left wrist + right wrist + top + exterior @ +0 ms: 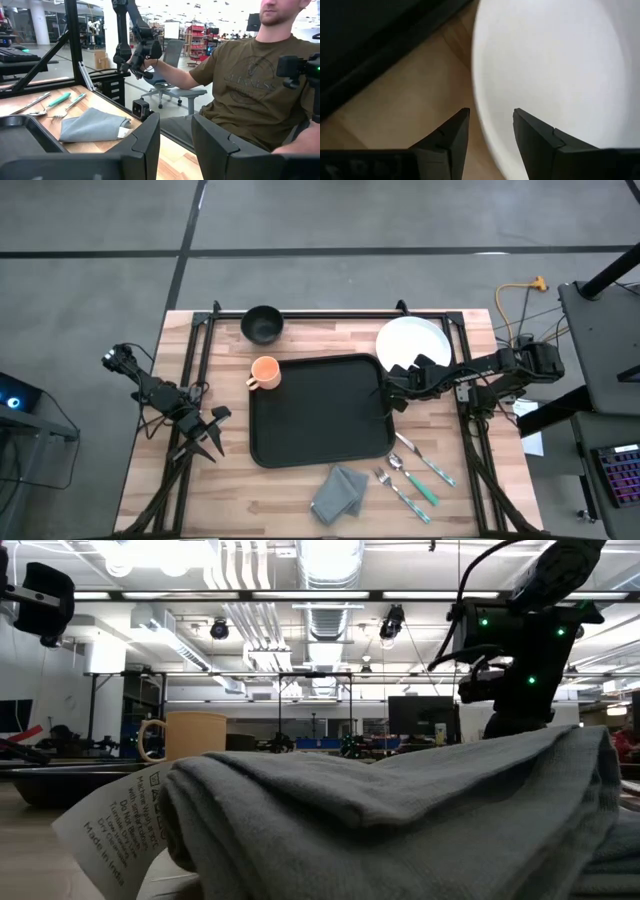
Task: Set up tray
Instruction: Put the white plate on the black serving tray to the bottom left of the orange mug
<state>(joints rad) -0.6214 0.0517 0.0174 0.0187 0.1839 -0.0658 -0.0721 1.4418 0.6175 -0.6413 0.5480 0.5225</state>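
Observation:
The black tray lies flat mid-table. The white plate rests on the wood just beyond the tray's far right corner. My right gripper is open over the plate's near-left rim. In the right wrist view one finger stands over the wood and the other over the plate, with the rim between them; no touch shows. My left gripper waits open left of the tray, its fingers apart in its wrist view.
An orange cup stands at the tray's far left corner, and a black bowl sits beyond it. A folded grey cloth and cutlery lie near the front edge. A person sits past the table's near side.

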